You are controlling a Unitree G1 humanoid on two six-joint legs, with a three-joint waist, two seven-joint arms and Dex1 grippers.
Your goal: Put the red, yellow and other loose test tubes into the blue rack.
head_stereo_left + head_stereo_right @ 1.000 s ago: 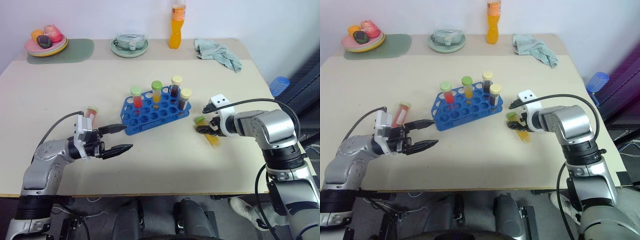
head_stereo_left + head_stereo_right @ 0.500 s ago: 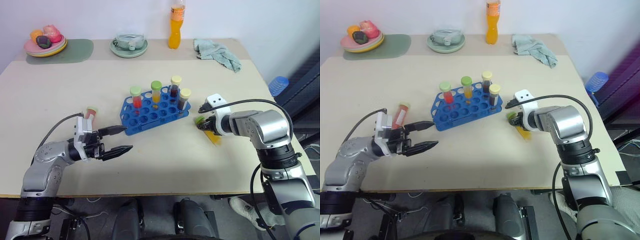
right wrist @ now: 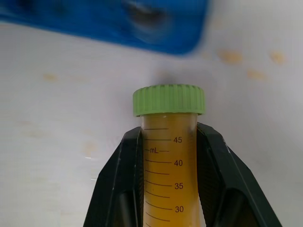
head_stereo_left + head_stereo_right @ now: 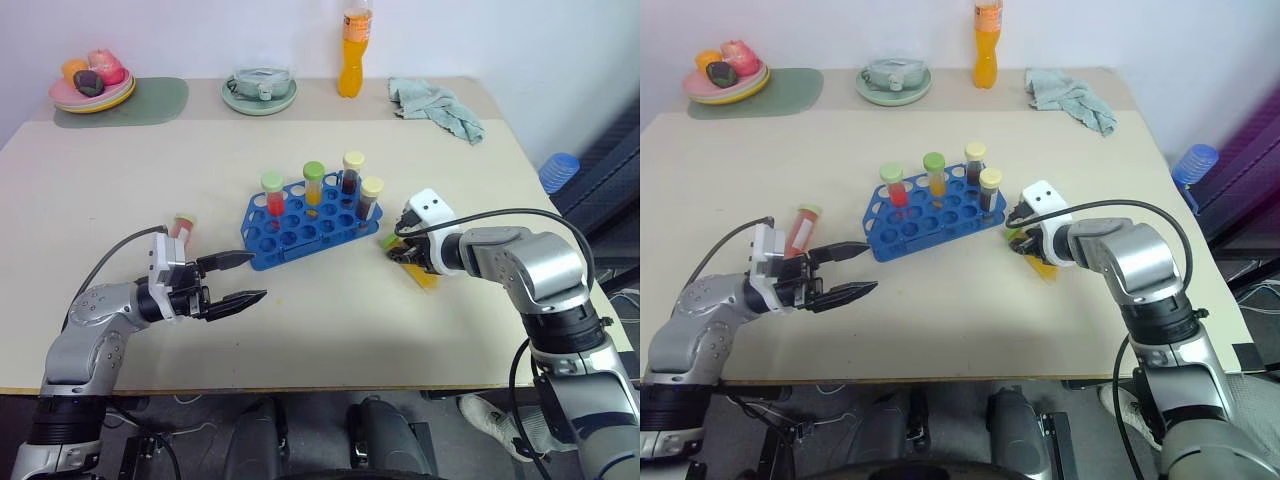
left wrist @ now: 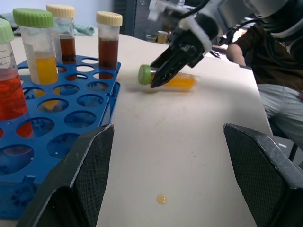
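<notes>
Already seated in blue rack (image 4: 305,222): four tubes. Clamped in right jaws (image 4: 405,250), yellow tube (image 3: 169,156) (lying on tabletop (image 4: 330,320), right of rack). Left jaws (image 4: 235,278) open; red tube (image 4: 803,227) left, unracked.

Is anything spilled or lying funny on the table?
Yes. A small orange drop sits on the table near the blue rack, like a spill. One red tube lies flat, left of the rack. A yellow tube also lies on its side, with the right gripper shut on it.
</notes>
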